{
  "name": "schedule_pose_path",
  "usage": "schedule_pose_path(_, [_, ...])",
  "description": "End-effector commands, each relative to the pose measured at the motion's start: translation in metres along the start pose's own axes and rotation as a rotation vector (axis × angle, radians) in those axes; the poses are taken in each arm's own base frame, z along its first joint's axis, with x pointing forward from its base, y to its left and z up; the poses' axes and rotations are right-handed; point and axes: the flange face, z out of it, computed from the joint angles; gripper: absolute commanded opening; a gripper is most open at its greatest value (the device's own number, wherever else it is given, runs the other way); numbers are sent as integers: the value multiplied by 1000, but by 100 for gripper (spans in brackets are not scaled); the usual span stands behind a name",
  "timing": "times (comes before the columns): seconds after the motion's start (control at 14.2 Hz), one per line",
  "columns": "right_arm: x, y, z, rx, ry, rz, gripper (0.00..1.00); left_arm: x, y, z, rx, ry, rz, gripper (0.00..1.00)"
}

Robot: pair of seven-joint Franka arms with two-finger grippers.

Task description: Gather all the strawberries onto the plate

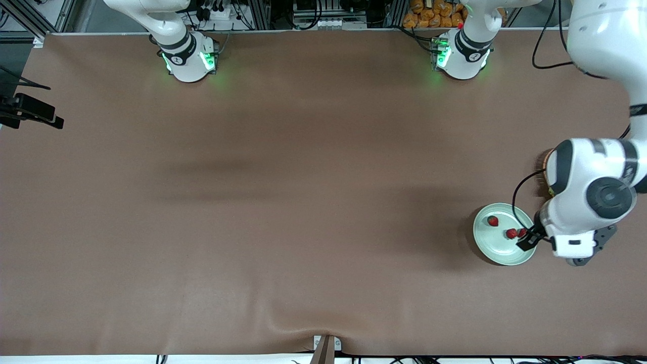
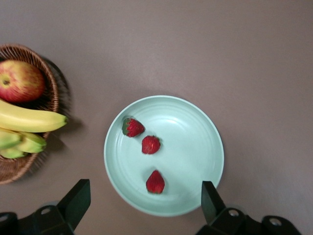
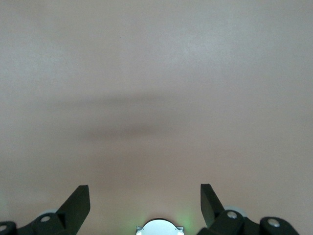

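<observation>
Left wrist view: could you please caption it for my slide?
Open left claw over the mint plate holding three strawberries, fruit basket beside it.

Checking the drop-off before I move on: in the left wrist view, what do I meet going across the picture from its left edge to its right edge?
Apple in the wicker basket, bananas, plate holding three strawberries, then bare table.

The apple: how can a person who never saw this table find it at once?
Start at the pale green plate holding three strawberries. Beside it stands a brown wicker basket of fruit. The apple is the only round red-yellow fruit there; its neighbours are long bananas.
</observation>
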Motion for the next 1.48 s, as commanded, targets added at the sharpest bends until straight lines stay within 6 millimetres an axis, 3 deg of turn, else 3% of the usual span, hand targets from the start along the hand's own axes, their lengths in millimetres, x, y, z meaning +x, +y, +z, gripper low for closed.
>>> schedule_pose_path(0.0, [-2, 2, -6, 1, 3, -4, 100, -33, -13, -52, -56, -8, 107, 100])
schedule_pose_path(0.21, [-2, 2, -6, 1, 3, -4, 100, -69, -21, -104, -107, -17, 216, 100])
schedule_pose_path(0.42, [-2, 2, -7, 1, 6, -3, 100, -97, -45, -160, -168, -53, 373, 100])
schedule_pose_path(0.64, [-3, 2, -10, 1, 12, -3, 100, -124, -59, -200, -178, -74, 534, 100])
schedule_pose_path(0.92, [-3, 3, -11, 1, 14, -2, 100, -131, -90, -229, -172, -85, 691, 100])
schedule_pose_path(1.06, [-3, 3, -11, 1, 14, -2, 100, -123, -105, -246, -172, -91, 769, 100])
schedule_pose_path(1.41, [-3, 3, -11, 1, 14, -2, 100, -113, -120, -281, -192, -70, 803, 100])
